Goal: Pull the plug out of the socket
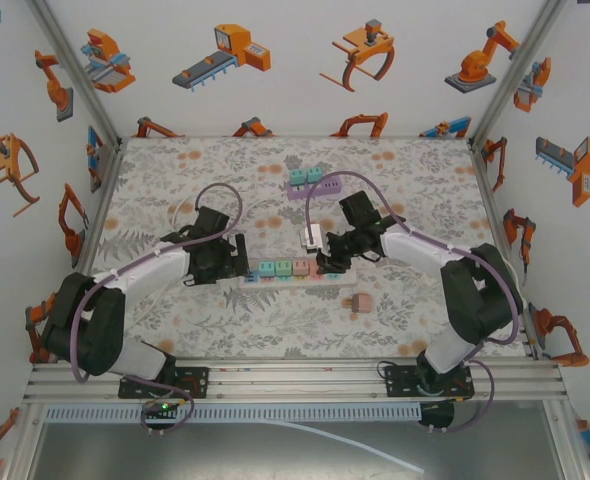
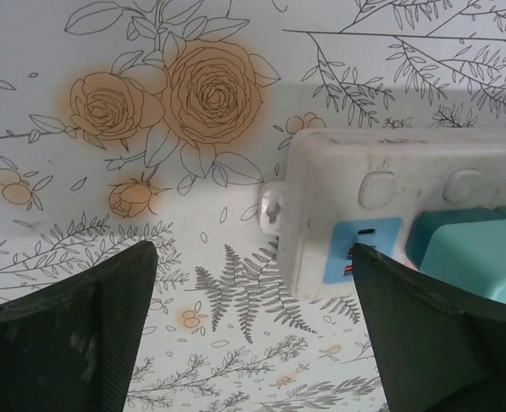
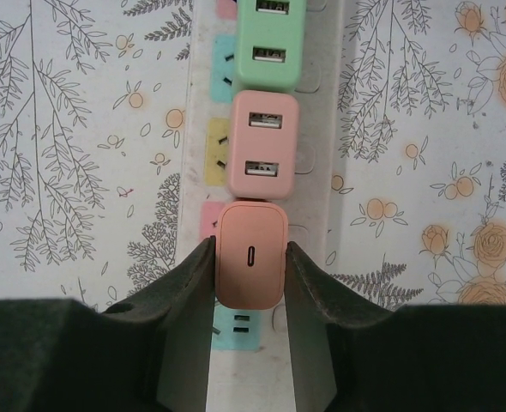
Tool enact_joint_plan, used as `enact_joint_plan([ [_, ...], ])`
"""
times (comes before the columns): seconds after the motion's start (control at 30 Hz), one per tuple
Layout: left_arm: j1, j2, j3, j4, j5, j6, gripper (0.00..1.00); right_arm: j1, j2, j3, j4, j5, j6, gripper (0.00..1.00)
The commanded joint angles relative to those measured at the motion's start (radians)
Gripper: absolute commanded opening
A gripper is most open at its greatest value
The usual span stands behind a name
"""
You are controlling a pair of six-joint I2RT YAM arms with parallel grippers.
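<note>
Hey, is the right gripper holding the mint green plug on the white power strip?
No: the right gripper is clamped on the salmon-orange rectangular plug, while the mint green plug sits farther along.

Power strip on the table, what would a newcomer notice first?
The white power strip with its row of pastel plugs lies mid-table between both arms. The right claw is shut on the salmon plug near its right end, while the left claw stands open around its left end.
</note>
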Motion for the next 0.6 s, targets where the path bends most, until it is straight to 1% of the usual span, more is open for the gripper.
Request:
enact_joint_plan([
  [0.0,0.004,0.022,0.02,0.008,0.018,-0.016,0.84,0.009,0.005,0.031,-0.026,-0.022,-0.02,0.31],
  [0.17,0.004,0.041,0.01,0.001,0.035,-0.018,0.82,0.011,0.016,0.054,-0.04,-0.035,-0.015,0.25],
  [0.27,0.002,0.055,0.009,-0.021,0.04,-0.004,0.81,0.011,0.023,0.079,-0.056,-0.046,-0.011,0.18],
  [0.47,-0.015,0.086,-0.003,-0.067,0.002,0.022,0.81,0.011,0.027,0.107,-0.064,-0.084,0.02,0.12],
  [0.57,-0.02,0.09,-0.025,-0.071,-0.018,0.021,0.81,0.009,0.033,0.124,-0.056,-0.096,0.065,0.09],
])
